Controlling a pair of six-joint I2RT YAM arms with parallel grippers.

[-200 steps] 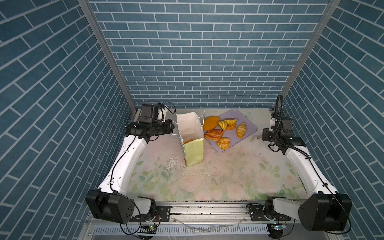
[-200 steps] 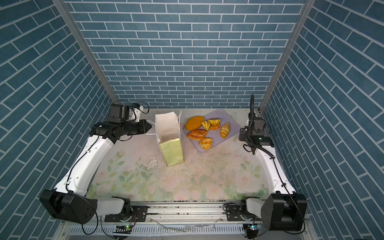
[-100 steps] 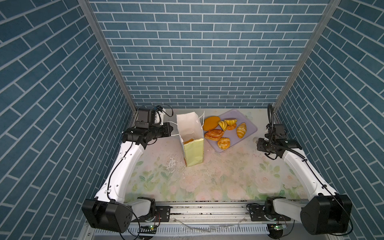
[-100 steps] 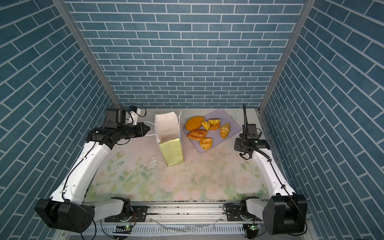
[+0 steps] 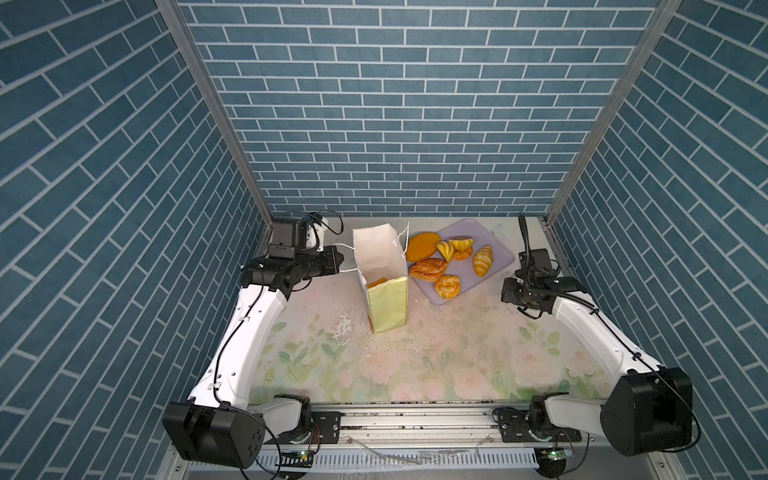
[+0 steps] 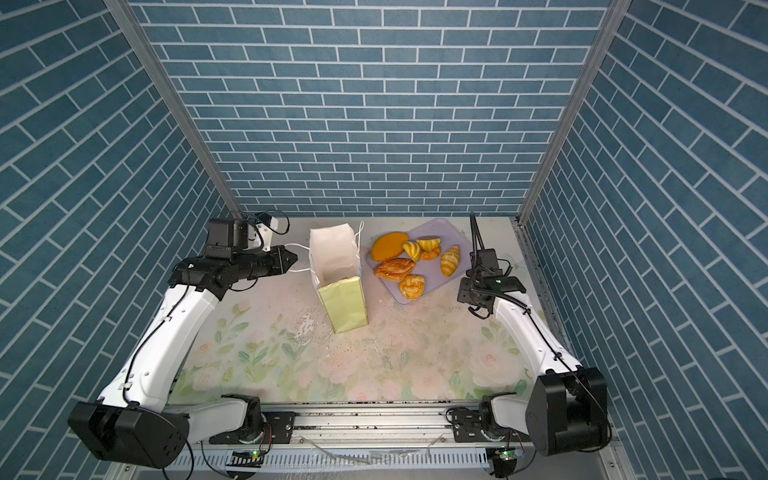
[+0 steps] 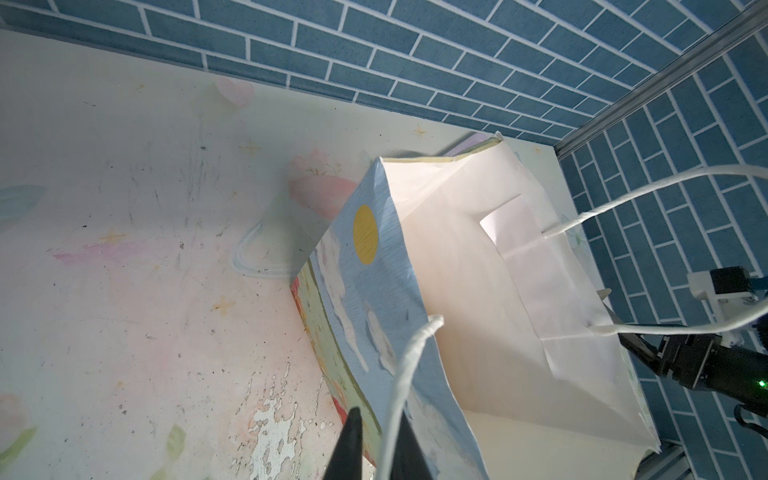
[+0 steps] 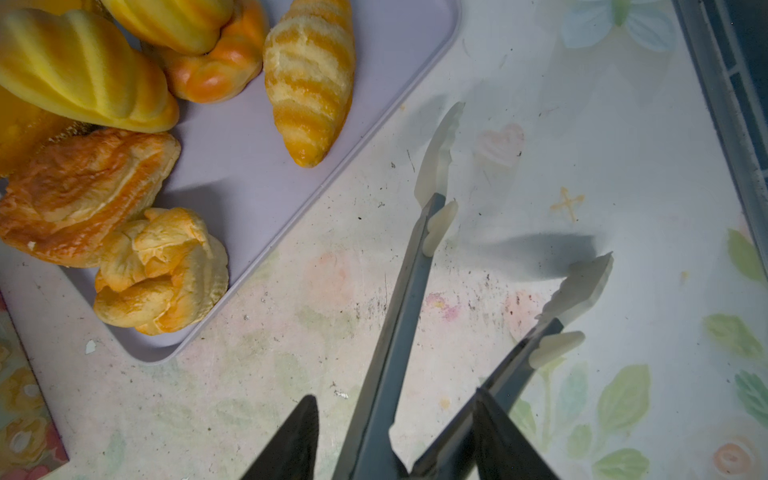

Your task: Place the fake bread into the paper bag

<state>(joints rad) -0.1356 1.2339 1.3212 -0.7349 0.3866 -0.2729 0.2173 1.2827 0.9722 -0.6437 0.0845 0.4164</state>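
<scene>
While the left wrist view catches only the creased white lining and a printed face of sky, clouds and a yellow disc on the paper bag [image 7: 478, 270], a top view looks down into the bag [image 5: 386, 299] and shows an orange piece of bread [image 5: 378, 282] lying at its bottom. The bag stands upright at the middle of the counter [image 5: 415, 357], its near side plain pale green. The left wrist view shows the left fingers [image 7: 351, 449], dark and pointed, closed on a twisted white cord handle [image 7: 401, 370] of the bag. More bread sits on a flat lilac tray [image 5: 494, 253] just right of the bag: a smooth round bun, ridged yellow rolls, a striped croissant, a flaky brown pastry and a knotted roll. The right wrist view brings out the glossy, spongy skins. It also shows the right fingers [image 8: 297, 444] gripping steel tongs [image 8: 399, 299], whose pale scalloped tips stand apart over the scuffed floral counter, beside the tray.
</scene>
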